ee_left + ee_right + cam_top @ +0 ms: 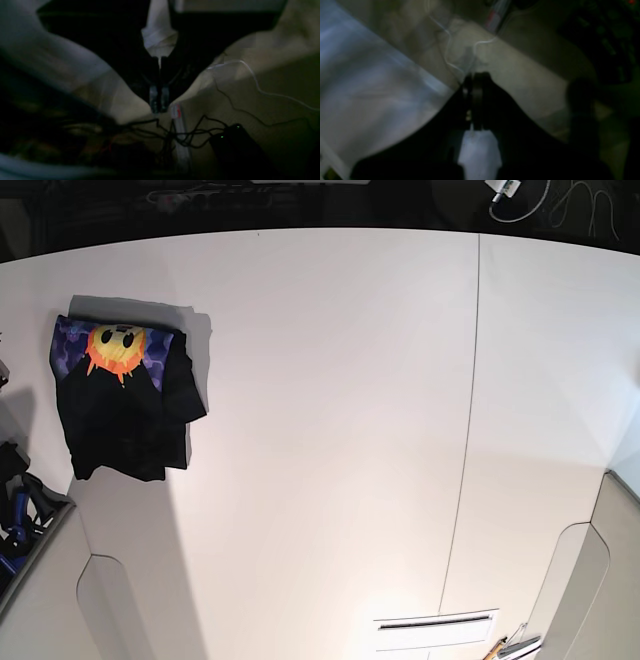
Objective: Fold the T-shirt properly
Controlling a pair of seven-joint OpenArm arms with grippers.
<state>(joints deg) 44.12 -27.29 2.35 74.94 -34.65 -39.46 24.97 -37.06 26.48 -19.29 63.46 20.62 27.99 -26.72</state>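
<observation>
Meanwhile, the folded T-shirt [125, 400] lay at the base view's far left on the white table [330, 430], sun-face print partly showing. The left gripper [159, 106] and right gripper [475, 82] were both closed, holding nothing.

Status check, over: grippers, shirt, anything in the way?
Left gripper shut, empty. Right gripper shut, empty. T-shirt folded on table, sun print showing. Nothing in the way.

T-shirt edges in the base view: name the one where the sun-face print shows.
The far edge of the T-shirt, toward the table's back: the orange-yellow sun face on blue-purple lies there. The other edges show only plain black cloth, apart from some blue-purple on the upper part of the left edge.
</observation>
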